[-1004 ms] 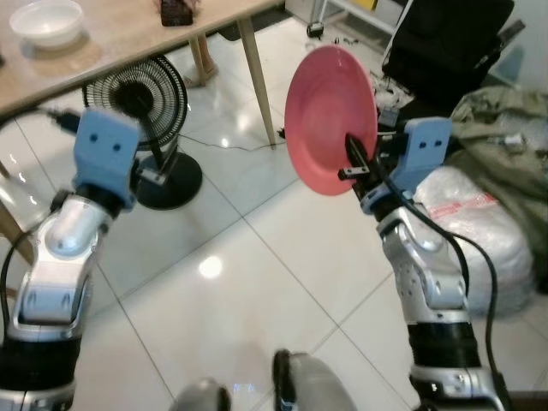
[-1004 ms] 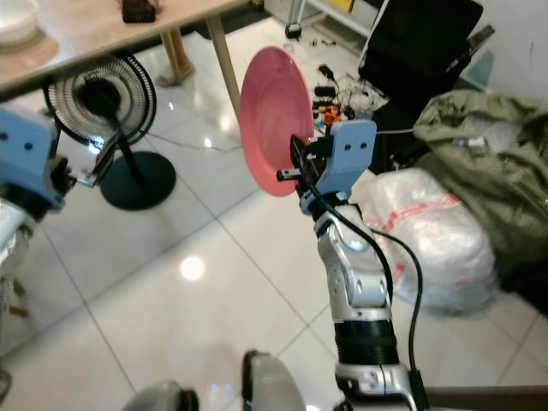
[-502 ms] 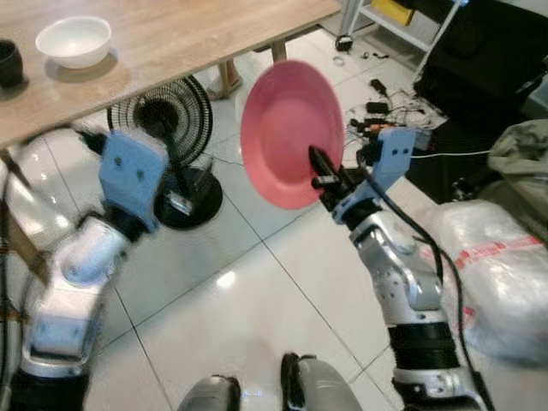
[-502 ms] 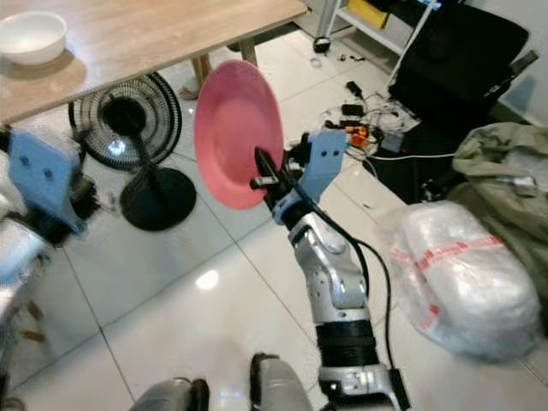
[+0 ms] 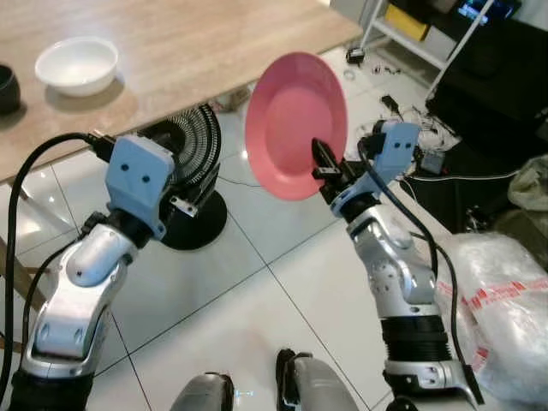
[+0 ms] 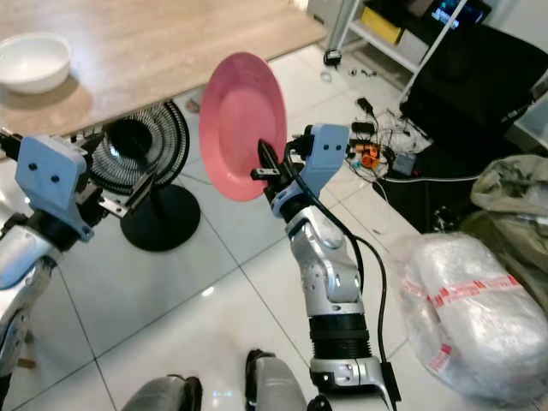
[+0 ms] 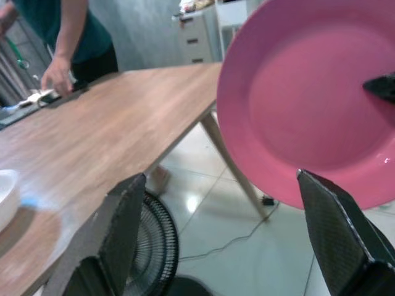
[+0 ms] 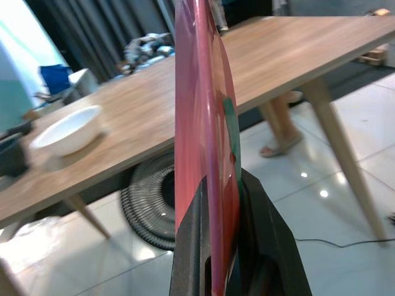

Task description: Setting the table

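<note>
My right gripper (image 5: 324,168) is shut on the lower rim of a pink plate (image 5: 295,124), holding it upright at chest height above the tiled floor. In the right wrist view the pink plate (image 8: 203,142) stands edge-on between the black fingers (image 8: 259,246). The wooden table (image 5: 188,43) lies ahead and to the left, with a white bowl (image 5: 77,64) on it. My left gripper (image 7: 228,228) is open and empty, raised beside the plate (image 7: 315,105) near the table's edge.
A black floor fan (image 5: 184,184) stands under the table's edge. A person (image 7: 68,43) stands at the table's far side. Cables and a black chair (image 6: 462,77) lie to the right, with a white plastic-wrapped bundle (image 6: 471,317) on the floor. A dark cup (image 5: 7,86) sits near the bowl.
The camera has swung towards the table, which now shows more of its top. My right gripper still holds the pink plate upright. My left arm stays raised.
</note>
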{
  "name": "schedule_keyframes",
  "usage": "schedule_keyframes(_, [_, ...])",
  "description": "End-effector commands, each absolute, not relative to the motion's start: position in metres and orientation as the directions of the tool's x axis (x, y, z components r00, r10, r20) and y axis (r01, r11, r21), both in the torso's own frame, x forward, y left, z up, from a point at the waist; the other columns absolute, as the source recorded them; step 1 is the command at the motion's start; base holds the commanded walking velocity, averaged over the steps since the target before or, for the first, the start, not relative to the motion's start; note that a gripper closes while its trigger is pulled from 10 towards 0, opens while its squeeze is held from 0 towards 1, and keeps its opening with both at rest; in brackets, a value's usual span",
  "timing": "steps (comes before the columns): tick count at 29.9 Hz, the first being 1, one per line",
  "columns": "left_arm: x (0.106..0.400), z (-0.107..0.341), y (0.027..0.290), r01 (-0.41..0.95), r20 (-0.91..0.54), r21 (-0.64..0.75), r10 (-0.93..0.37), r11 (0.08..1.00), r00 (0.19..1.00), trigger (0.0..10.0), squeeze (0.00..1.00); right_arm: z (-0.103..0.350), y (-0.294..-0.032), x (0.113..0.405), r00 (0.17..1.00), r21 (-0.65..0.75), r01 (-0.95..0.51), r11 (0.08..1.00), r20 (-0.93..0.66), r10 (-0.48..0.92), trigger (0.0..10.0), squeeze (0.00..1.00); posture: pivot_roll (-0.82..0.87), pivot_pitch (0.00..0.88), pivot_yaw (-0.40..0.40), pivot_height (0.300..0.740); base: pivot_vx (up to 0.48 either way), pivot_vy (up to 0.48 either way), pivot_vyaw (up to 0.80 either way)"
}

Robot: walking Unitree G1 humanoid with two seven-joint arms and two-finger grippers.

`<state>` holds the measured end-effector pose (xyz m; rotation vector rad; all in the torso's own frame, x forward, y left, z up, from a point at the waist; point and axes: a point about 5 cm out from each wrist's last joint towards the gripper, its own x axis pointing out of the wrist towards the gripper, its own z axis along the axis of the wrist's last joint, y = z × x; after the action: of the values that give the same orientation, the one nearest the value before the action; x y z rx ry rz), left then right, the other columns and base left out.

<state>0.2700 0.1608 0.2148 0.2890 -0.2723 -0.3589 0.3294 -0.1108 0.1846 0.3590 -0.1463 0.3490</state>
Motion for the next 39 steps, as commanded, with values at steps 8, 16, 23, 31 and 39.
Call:
schedule_keyframes(8, [0.269, 0.211, 0.163, 0.301, 0.183, 0.320, -0.370, 0.898, 0.911, 10.0, 0.00, 0.196, -0.106, 0.331, 0.917, 0.344, -0.387, 0.855, 0.243, 0.318, 10.0, 0.00, -0.02, 0.067, 0.013, 0.740, 0.458, 0.000, 0.00])
schedule_keyframes(16, [0.270, 0.211, 0.164, 0.297, 0.182, 0.323, -0.367, 0.899, 0.912, 10.0, 0.00, 0.201, -0.095, 0.328, 0.886, 0.347, -0.456, 0.819, 0.262, 0.383, 10.0, 0.00, -0.01, 0.073, 0.019, 0.740, 0.458, 0.000, 0.00])
schedule_keyframes(23, [0.268, 0.210, 0.163, 0.298, 0.176, 0.322, -0.366, 0.899, 0.914, 10.0, 0.00, 0.196, -0.089, 0.325, 0.887, 0.433, -0.461, 0.774, 0.237, 0.395, 10.0, 0.00, 0.00, 0.085, 0.015, 0.740, 0.458, 0.000, 0.00])
schedule_keyframes(31, [0.268, 0.209, 0.163, 0.297, 0.171, 0.320, -0.363, 0.900, 0.916, 10.0, 0.00, 0.193, -0.086, 0.326, 0.895, 0.531, -0.444, 0.721, 0.219, 0.389, 10.0, 0.00, 0.00, 0.088, 0.014, 0.740, 0.458, 0.000, 0.00])
schedule_keyframes(39, [0.268, 0.208, 0.161, 0.297, 0.169, 0.316, -0.362, 0.901, 0.917, 10.0, 0.00, 0.191, -0.075, 0.324, 0.884, 0.652, -0.441, 0.616, 0.197, 0.424, 10.0, 0.00, -0.01, 0.090, 0.009, 0.740, 0.458, 0.000, 0.00])
